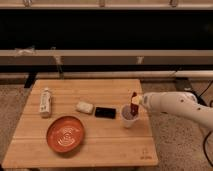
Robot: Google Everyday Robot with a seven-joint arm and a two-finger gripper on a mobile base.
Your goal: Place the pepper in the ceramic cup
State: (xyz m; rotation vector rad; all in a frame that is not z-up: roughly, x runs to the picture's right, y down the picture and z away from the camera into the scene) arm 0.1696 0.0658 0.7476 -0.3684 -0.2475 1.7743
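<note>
A robot gripper [137, 102] holds the pepper [133, 103] upright, jaws clamped on it, its tip entering the ceramic cup [129, 116] on the bench [100, 145]; release remains

Arm: one, white, smooth glossy shell, rounded tubular segments widening toward the right edge of the view. Joint: a bulbous white housing near mid-length, with a faint seam. End effector [136, 103]: a short narrowing white section ending in a small dark tip, located above the tabletop's right side. Cable: thin, dark, hanging in a loop below the arm at the far right.
</note>
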